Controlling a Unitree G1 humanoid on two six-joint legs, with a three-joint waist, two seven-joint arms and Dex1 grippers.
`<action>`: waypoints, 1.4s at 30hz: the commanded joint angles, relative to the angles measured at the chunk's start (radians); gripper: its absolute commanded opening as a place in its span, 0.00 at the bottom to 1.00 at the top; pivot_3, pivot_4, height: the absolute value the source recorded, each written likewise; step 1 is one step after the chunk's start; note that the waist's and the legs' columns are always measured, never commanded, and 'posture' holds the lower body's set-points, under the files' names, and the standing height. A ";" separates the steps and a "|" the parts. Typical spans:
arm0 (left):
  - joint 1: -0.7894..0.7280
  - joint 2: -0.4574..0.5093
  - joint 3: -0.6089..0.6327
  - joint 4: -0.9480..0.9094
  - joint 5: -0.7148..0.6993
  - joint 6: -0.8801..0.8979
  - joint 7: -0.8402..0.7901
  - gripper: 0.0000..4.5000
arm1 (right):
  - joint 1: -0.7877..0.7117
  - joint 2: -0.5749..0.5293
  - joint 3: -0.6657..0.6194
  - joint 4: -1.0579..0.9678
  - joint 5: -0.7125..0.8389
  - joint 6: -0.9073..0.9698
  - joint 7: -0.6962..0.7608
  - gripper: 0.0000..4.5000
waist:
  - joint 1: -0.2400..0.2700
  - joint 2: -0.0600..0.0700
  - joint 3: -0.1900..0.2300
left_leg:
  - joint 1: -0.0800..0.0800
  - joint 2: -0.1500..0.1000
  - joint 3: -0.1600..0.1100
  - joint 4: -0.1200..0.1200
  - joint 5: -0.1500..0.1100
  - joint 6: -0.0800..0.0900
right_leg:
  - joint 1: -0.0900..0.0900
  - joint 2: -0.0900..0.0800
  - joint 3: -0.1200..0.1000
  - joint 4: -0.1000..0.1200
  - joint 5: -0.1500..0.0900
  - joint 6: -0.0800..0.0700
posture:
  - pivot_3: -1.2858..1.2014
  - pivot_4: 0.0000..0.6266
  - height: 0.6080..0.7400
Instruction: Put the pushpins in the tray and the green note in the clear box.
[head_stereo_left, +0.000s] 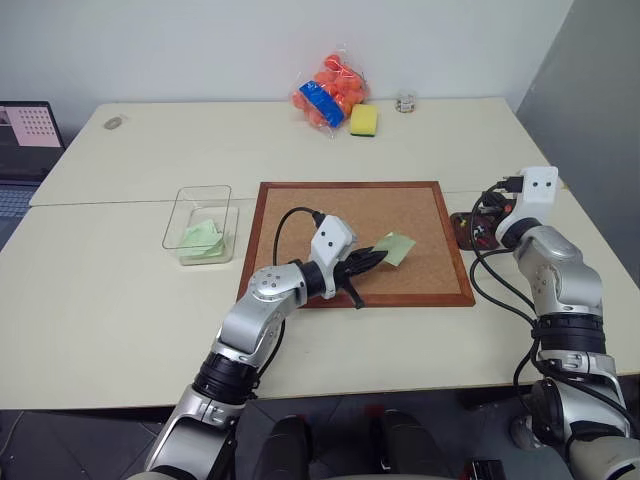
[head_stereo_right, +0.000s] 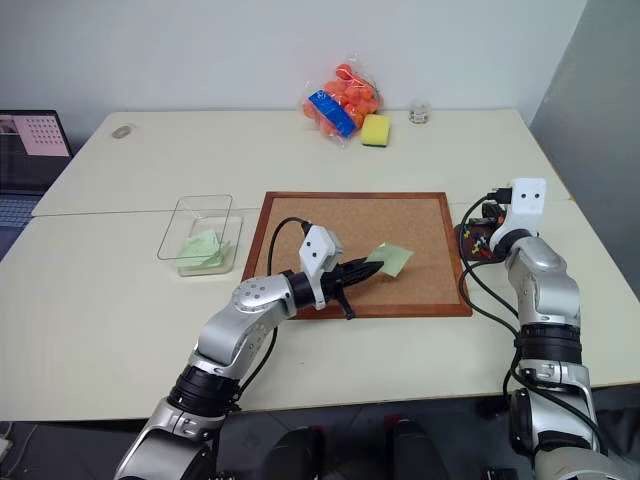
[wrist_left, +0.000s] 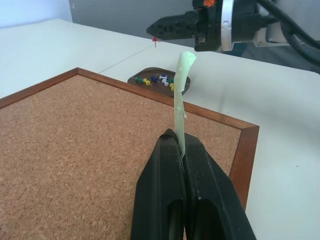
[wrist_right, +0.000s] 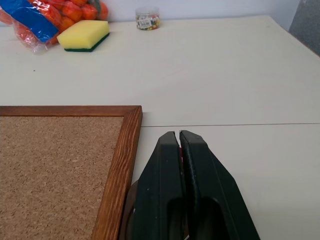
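we hold the green note (wrist_left: 181, 85) pinched by one edge in the left gripper (wrist_left: 181, 145), above the cork board (head_stereo_left: 300, 210). the thin grip may slip in transit. the right gripper (wrist_left: 159, 29), closed on one red pushpin (wrist_left: 155, 39), hovers over the tray (wrist_left: 137, 78) beside that board; several pins lie inside. one clear box (head_stereo_left: 190, 200) waits left of the board.

Before you, a pale table (head_stereo_left: 120, 300) carries a wood-framed cork board (head_stereo_left: 300, 215) at centre, the clear box (head_stereo_left: 203, 222) to its left and the tray (head_stereo_left: 462, 228) to its right; a bag of orange balls (head_stereo_left: 328, 92), yellow sponge (head_stereo_left: 364, 121) and small jar (head_stereo_left: 405, 103) line the far edge.
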 joint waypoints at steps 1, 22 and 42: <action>-0.014 -0.017 -0.003 -0.003 0.017 -0.037 -0.004 0.01 | -0.039 -0.001 -0.017 0.040 0.014 0.004 0.004 0.00 | 0.000 0.000 0.000 | 0.000 0.000 0.000 0.000 0.000 0.000 | 0.000 0.000 0.000 0.000 0.000 0.000 | 0.52 0.24 1.00; -0.015 -0.024 0.013 -0.001 0.015 -0.020 -0.008 0.00 | -0.052 0.000 -0.041 0.100 0.022 0.001 -0.025 0.81 | -0.001 0.000 0.000 | 0.000 0.001 0.000 0.000 0.000 0.000 | 0.000 0.000 0.000 0.000 0.000 0.000 | 0.52 0.24 1.00; 0.010 -0.028 0.199 -0.047 0.127 -0.012 0.339 0.00 | 0.275 -0.027 0.122 -0.565 0.175 -0.013 0.352 1.00 | -0.004 0.000 0.000 | 0.000 0.002 -0.002 0.000 0.000 0.000 | 0.000 0.000 -0.001 0.001 0.000 0.001 | 0.52 0.24 1.00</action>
